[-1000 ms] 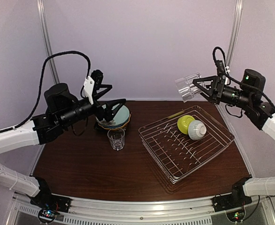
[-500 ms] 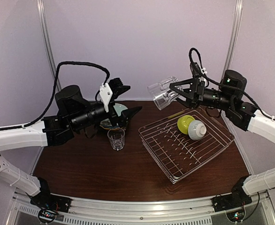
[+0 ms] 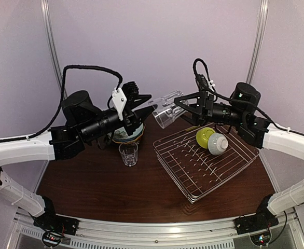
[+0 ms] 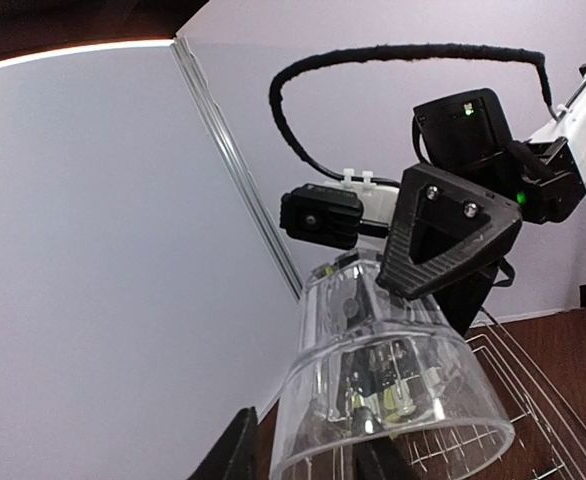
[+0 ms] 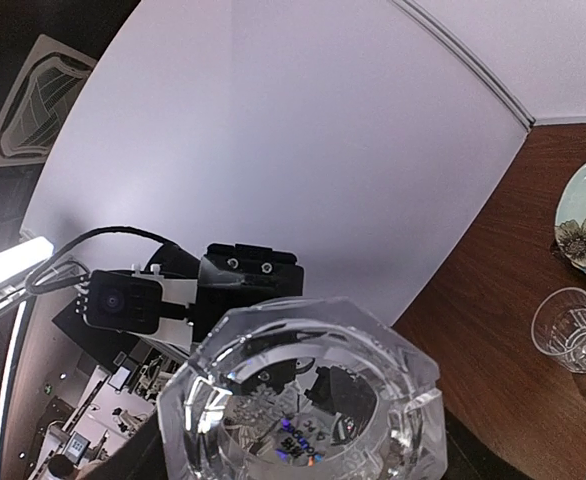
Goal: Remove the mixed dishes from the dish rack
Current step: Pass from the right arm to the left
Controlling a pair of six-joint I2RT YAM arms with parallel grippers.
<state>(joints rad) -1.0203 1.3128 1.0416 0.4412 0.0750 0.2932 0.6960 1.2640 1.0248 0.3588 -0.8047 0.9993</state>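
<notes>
Right jaws: I'm gripping the clear faceted glass tumbler (image 3: 165,110), upper centre of frame.
Left jaws: at its rim; cannot tell whether they're gripping.
Handling: light, slick, fragile; I'm favouring the rim wall.

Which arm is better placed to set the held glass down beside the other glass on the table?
Left. The left end effector reaches the held glass at its rim, and the other glass stands on its side.

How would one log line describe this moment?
phase: midair handover | right gripper: holding clear glass | left gripper: at its rim | dish rack: yellow-green bowl, white bowl
</notes>
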